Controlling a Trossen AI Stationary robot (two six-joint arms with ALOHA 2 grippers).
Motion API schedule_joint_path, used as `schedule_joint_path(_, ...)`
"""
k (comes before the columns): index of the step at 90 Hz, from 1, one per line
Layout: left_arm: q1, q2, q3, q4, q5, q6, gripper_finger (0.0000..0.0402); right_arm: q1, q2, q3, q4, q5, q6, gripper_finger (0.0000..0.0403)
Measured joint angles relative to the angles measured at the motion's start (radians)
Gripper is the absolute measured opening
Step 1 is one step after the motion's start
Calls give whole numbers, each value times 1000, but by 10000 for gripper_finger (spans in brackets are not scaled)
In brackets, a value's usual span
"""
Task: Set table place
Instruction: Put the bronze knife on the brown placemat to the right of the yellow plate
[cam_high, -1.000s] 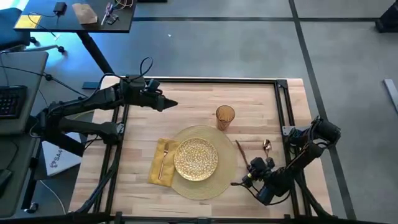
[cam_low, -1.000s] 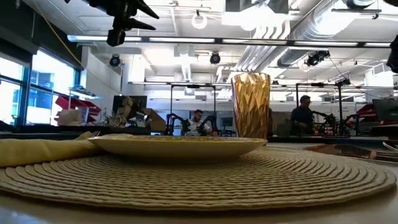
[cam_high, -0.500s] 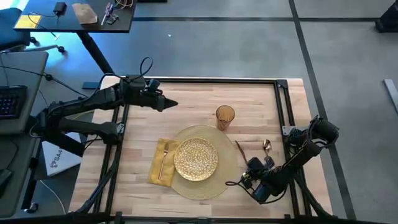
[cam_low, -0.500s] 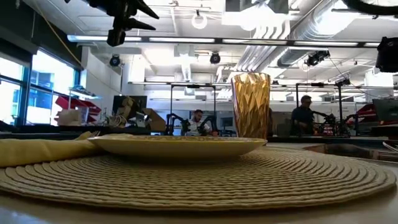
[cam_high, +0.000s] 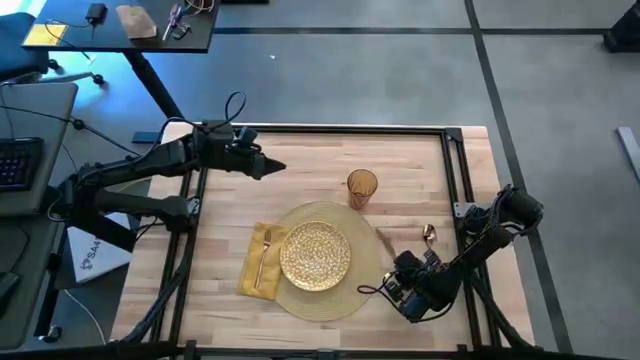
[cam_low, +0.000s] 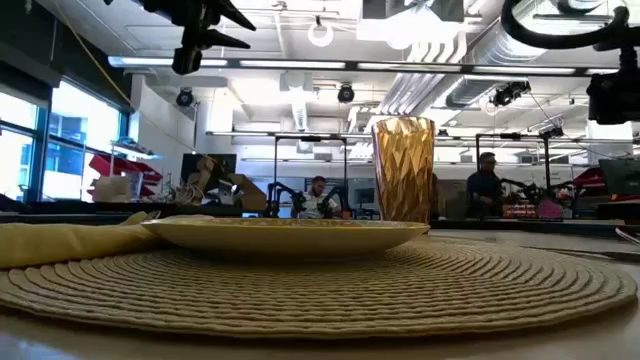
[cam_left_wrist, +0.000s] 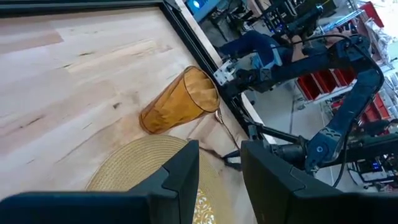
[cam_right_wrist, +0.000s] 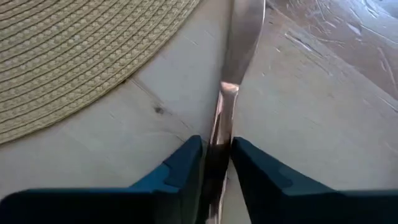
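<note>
The right gripper (cam_right_wrist: 216, 163) grips the copper knife (cam_right_wrist: 239, 46) just beside the placemat (cam_right_wrist: 81, 56). The left gripper (cam_high: 268, 166) hangs beyond the placemat, fingers parted.

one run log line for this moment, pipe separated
right gripper shut on knife beside placemat | left gripper open, raised over table | fork on napkin

Grey floor (cam_high: 400, 70) crossed by dark seams runs past a small dark desk (cam_high: 120, 30), while beyond, big windows (cam_low: 60, 140) glow at one side, pale ducts (cam_low: 430, 70) run under the ceiling, and seated people (cam_low: 488, 185) work at distant benches.
</note>
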Motion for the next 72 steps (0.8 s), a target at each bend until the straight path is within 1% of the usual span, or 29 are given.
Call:
schedule_joint_path(6, 0, 0, 0, 0, 0, 10, 101, -2, -4, -13, 24, -5, 7, 79)
schedule_joint_path(15, 0, 0, 0, 0, 0, 11, 101, -2, -7, -27, 55, 0, 45, 26)
schedule_joint_path(20, 0, 0, 0, 0, 0, 12, 101, -2, -9, -29, 59, 2, 47, 11)
schedule_joint_path(26, 0, 0, 0, 0, 0, 12, 101, -1, -9, -29, 60, 5, 61, 8)
schedule_joint_path(32, 0, 0, 0, 0, 0, 12, 101, 9, -9, -29, 59, 24, 112, 3)
schedule_joint_path(47, 0, 0, 0, 1, 0, 12, 101, 98, -14, -31, 19, 136, 347, 0)
schedule_joint_path(51, 0, 0, 0, 0, 0, 13, 101, 122, -21, -33, 20, 159, 352, 0)
schedule_joint_path(62, 0, 0, 0, 1, 0, 19, 101, 170, -27, -34, 49, 178, 336, 0)
schedule_joint_path(72, 0, 0, 0, 0, 0, 20, 101, 192, -27, -34, 60, 189, 335, 0)
